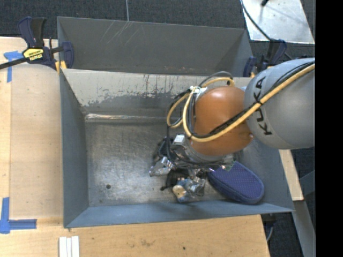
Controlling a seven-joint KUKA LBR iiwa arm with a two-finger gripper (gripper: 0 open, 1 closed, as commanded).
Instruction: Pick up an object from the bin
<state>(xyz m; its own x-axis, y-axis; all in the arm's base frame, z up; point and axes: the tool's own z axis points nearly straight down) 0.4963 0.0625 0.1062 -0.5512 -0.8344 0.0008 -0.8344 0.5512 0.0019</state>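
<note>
My gripper (pixel 169 160) hangs low over the front right part of the bin floor, its body partly hidden under the orange dome on the wrist. Just below it, close to the front wall, lies a small mixed clump of metal, blue and tan bits (pixel 187 189). I cannot make out whether the gripper touches the clump. To the right of that clump a dark blue oval padded thing with a mesh surface (pixel 239 184) rests against the bin's front right corner, its left end tucked under the wrist.
The arm comes in from the right and covers the right part of the bin. Bare scuffed floor stretches to the left and back of the gripper. The front wall stands close behind the small clump.
</note>
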